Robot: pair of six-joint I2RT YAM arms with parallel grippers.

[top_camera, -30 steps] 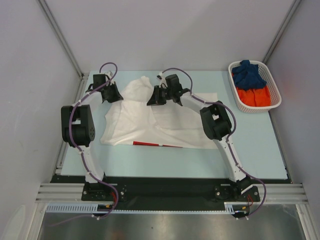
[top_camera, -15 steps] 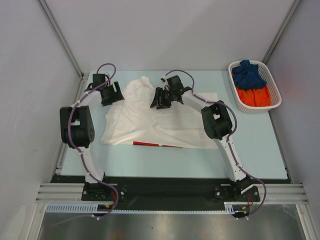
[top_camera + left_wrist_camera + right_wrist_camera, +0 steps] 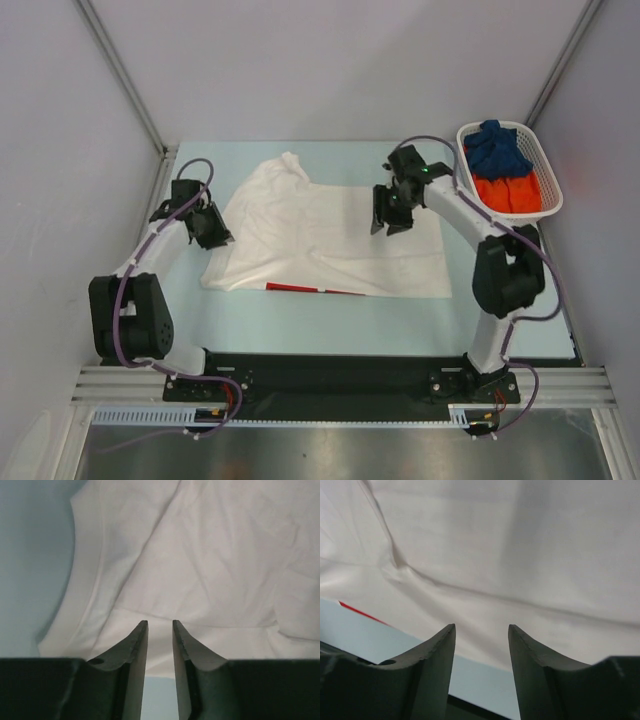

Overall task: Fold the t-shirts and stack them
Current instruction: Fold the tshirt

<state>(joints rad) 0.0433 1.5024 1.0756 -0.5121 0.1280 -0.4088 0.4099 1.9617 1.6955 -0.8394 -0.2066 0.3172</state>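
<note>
Table (image 3: 330, 320): pale blue top, walled on three sides, with both arm bases at the near edge.

White t-shirt (image 3: 320, 240): the largest item, spread mostly flat across the middle of the table. One part is bunched to a peak at the far left and the body has shallow creases. A thin red strip (image 3: 300, 289) shows along the near hem.

Left arm (image 3: 130, 310): reaches forward along the table's left side. Right arm (image 3: 505, 270): reaches up the right side and bends inward over the shirt.

Basket (image 3: 512, 217): white plastic lattice in the far right corner, apart from the white shirt. It holds a dark blue t-shirt (image 3: 497, 150) at the far end and an orange t-shirt (image 3: 505, 192) at the near end, both crumpled.

Right gripper (image 3: 388, 226): above the right half of the white shirt. In the wrist view its jaws stand well apart with nothing between them (image 3: 481, 627). White cloth (image 3: 495, 540) fills the view beyond, with the red strip (image 3: 360, 611) at the left.

Left gripper (image 3: 220, 236): at the shirt's left edge. In the wrist view the jaws are parted by only a narrow gap and hold nothing (image 3: 160, 625). The tips point at wrinkled cloth (image 3: 200, 555) near its border. They are clear of the fabric.
</note>
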